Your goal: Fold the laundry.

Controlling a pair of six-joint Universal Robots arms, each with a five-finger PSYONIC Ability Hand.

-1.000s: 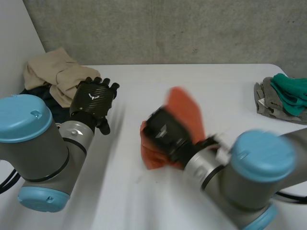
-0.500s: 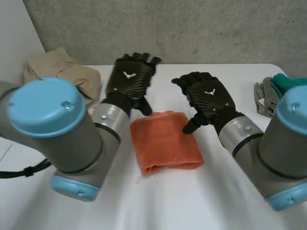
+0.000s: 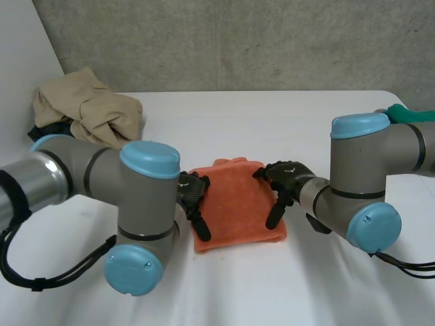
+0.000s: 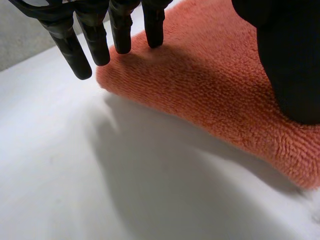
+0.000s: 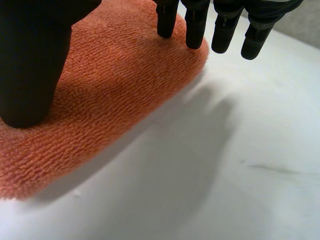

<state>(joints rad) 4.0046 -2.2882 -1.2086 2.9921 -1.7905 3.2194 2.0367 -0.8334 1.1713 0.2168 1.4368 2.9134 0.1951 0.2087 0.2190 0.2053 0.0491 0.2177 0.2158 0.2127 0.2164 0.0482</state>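
In the middle of the white bench (image 3: pixel 224 292) lies the folded orange towel (image 3: pixel 236 204), flat, with its thick edge nearest me. My left robot hand (image 3: pixel 192 193) is on the towel's left edge, released: its straight fingers (image 4: pixel 120 30) reach one corner, some touching the cloth and some just past it, and the thumb (image 4: pixel 292 60) lies on top. My right robot hand (image 3: pixel 285 179) is on the right edge, released as well, with straight fingers (image 5: pixel 195 25) at a corner and the thumb (image 5: pixel 30 65) resting on the cloth. Well apart, a heap of beige clothes (image 3: pixel 88 109) sits at the bench's far left. A bit of green cloth (image 3: pixel 414 115) shows behind my right arm.
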